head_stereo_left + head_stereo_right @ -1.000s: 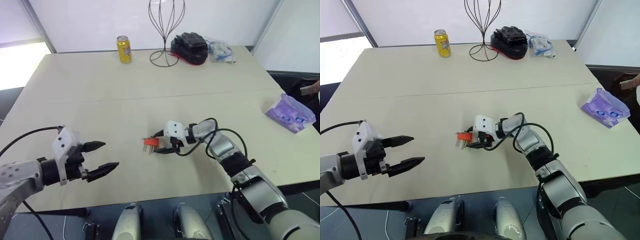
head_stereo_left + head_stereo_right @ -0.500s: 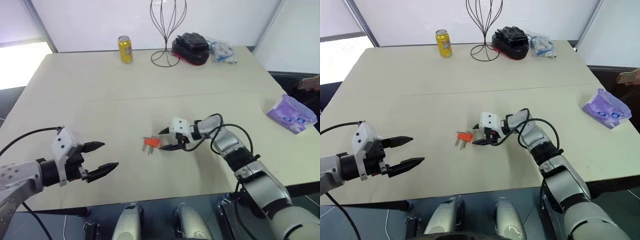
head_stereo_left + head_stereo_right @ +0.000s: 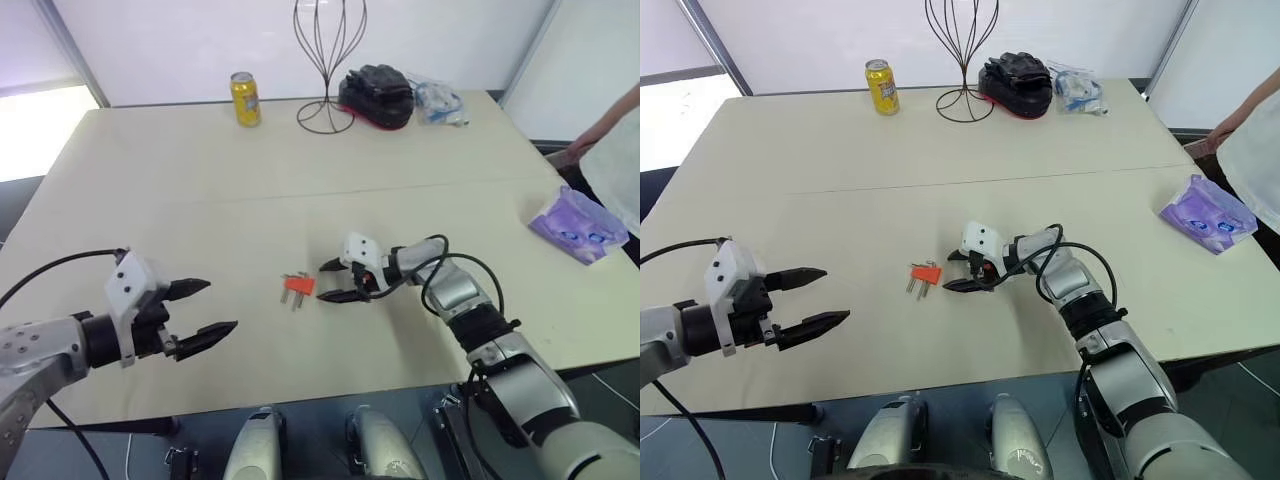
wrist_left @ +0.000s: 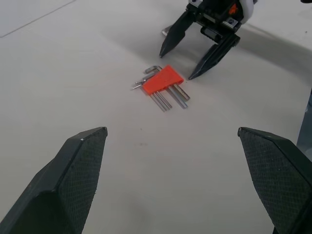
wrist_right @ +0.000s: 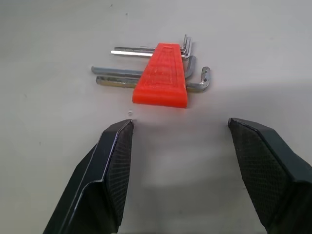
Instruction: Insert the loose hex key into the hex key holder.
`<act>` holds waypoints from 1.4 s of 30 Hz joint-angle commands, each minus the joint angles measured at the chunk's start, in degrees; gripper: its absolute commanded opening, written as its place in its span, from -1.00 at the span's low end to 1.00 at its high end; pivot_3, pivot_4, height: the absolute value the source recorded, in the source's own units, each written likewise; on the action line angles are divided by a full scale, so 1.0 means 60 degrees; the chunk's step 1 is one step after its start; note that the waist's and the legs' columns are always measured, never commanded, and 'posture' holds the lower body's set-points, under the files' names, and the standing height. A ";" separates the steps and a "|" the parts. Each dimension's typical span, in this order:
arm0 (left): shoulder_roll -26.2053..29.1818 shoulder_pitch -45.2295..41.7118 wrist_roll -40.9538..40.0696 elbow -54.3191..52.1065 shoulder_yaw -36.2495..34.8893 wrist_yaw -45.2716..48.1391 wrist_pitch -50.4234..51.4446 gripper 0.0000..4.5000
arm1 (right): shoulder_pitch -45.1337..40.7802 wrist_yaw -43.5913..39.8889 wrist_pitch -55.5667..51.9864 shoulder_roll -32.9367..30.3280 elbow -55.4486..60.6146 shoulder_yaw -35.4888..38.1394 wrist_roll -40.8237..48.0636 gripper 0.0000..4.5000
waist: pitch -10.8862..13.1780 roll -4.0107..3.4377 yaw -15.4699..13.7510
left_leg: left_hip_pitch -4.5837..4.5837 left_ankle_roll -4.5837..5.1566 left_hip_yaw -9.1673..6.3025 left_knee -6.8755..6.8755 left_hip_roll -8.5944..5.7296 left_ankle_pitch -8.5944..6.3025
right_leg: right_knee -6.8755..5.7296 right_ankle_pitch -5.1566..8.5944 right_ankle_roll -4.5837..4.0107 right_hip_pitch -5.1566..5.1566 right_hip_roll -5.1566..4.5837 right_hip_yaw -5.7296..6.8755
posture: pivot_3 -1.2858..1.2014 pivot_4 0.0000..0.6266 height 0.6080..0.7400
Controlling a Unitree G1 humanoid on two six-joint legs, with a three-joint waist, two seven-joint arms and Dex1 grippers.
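Keys' bent ends [image 5: 197,66] behind hex key holder [image 5: 163,75], plain from wide empty right claw [image 3: 335,280].

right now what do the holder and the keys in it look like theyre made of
The hex key holder looks like moulded plastic: solid orange-red, matte, with a ribbed face. The keys look like bare metal: thin grey rods with bright glints, though steel or plated is unclear.

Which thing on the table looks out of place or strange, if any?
Nothing stands out. The red holder lies flat on the table with its metal keys sticking out in a tidy row. The right gripper is open just beside it, not touching it. The left gripper is open too, well apart.
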State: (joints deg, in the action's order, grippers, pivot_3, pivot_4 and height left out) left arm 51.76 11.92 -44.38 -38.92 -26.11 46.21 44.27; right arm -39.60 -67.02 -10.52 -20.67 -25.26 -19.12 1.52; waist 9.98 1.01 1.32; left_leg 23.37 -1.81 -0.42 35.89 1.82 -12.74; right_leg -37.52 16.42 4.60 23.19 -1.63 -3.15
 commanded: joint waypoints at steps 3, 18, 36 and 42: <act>0.0087 -0.0022 0.0060 -0.0109 -0.0129 0.0048 -0.0161 1.00 | 0.0560 0.0116 -0.0851 0.0262 0.0993 -0.0126 0.0203 0.42 | 0.0000 0.0001 -0.0003 | 0.0000 0.0000 0.0001 0.0000 0.0000 0.0000 | 0.0000 0.0000 0.0000 0.0001 0.0000 0.0000 | 0.03 -0.52 1.00; 0.0047 -0.0147 0.0242 -0.0066 0.0092 0.0029 -0.0261 1.00 | 0.0718 0.0692 -0.1134 0.0512 0.1292 -0.0128 0.0123 0.42 | 0.0000 0.0001 0.0017 | 0.0000 0.0000 0.0001 -0.0002 0.0000 0.0000 | 0.0000 0.0000 -0.0001 0.0003 0.0002 -0.0001 | 0.03 -0.52 1.00; -0.0057 -0.0008 0.0299 -0.0176 0.0064 -0.0060 -0.0303 1.00 | 0.0614 0.1063 -0.0182 0.0536 0.0498 -0.0280 -0.0287 -0.55 | 0.0000 0.0001 0.0195 | 0.0000 -0.0001 -0.0001 -0.0005 0.0000 0.0000 | 0.0001 0.0000 -0.0001 0.0002 0.0001 0.0000 | 0.03 -0.52 1.00; -0.0252 -0.0471 0.0382 0.0196 0.0290 -0.0220 -0.0420 1.00 | 0.0373 0.2405 0.2215 0.0176 0.1037 -0.0133 -0.1246 -0.55 | 0.0002 -0.0002 0.0170 | 0.0001 -0.0001 -0.0001 -0.0004 -0.0001 0.0000 | 0.0001 -0.0001 -0.0001 0.0003 0.0000 0.0000 | 0.03 -0.52 1.00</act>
State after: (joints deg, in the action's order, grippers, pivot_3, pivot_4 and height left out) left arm 50.40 10.09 -42.34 -38.13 -24.24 45.34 43.11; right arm -36.25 -55.78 -1.02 -18.57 -21.27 -21.22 -3.80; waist 9.99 0.99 2.34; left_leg 23.38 -1.82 -0.43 35.88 1.80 -12.74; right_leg -37.51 16.42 4.59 23.21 -1.63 -3.15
